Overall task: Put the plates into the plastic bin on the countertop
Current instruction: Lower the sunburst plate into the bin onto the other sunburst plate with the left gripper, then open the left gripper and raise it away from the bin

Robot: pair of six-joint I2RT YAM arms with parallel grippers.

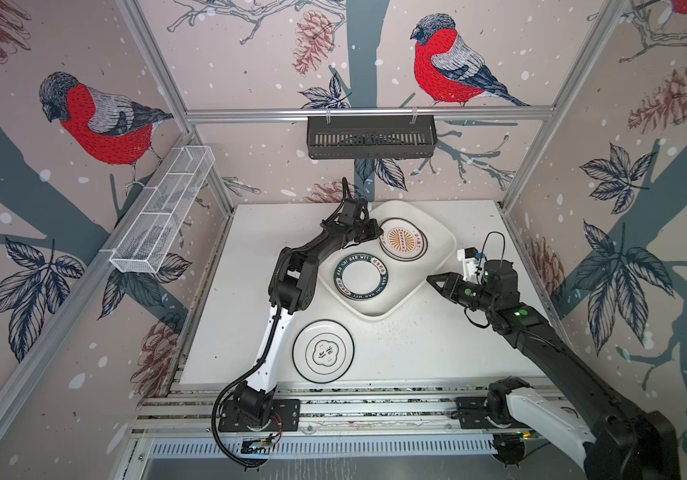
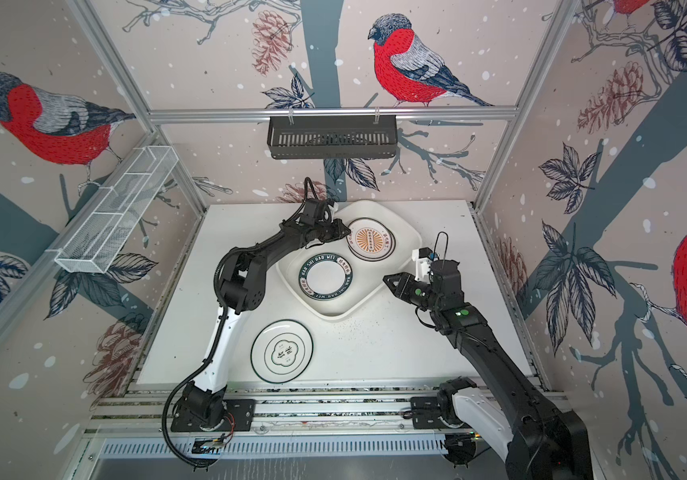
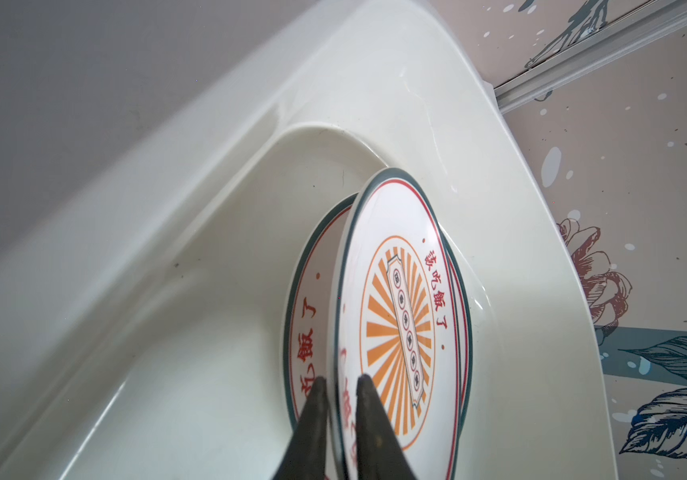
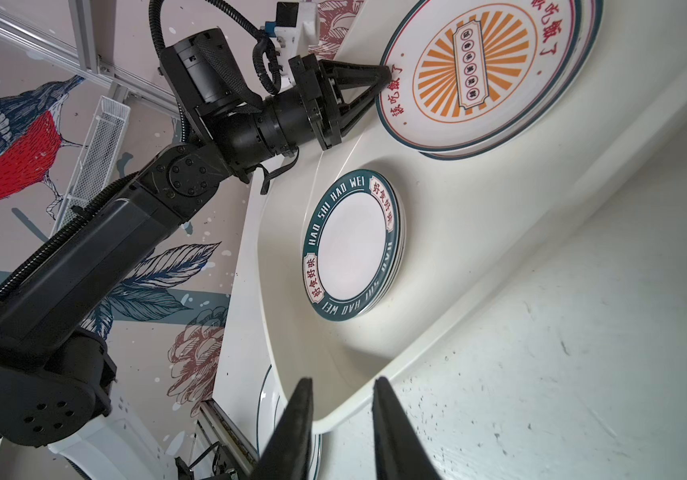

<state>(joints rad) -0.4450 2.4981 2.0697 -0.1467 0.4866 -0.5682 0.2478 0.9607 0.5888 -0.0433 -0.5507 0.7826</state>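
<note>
**White countertop point(image 1: 437, 353), bin lying diagonally**

Near its front edge a black-rimmed plate point(image 1: 323, 351) lies flat. The left gripper point(image 3: 339, 384) straddles the rim of the top sunburst plate point(image 3: 400, 332), fingers point(image 3: 317, 415) barely parted; whether it pinches, I cannot tell. The stack point(image 3: 308, 316) beneath is mostly hidden. The plastic bin point(image 1: 429, 274), long axis far-right to near-left, also holds green-lettered plates point(image 1: 360, 276). The right gripper point(image 4: 342, 384) hovers beside its near-right edge, partly open, empty.

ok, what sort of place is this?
Likely a robot test cell mocked up as a kitchen, not a real one: aluminium frame with bird wallpaper, two arms bolted to a rail, plates in a plastic bin.
</note>
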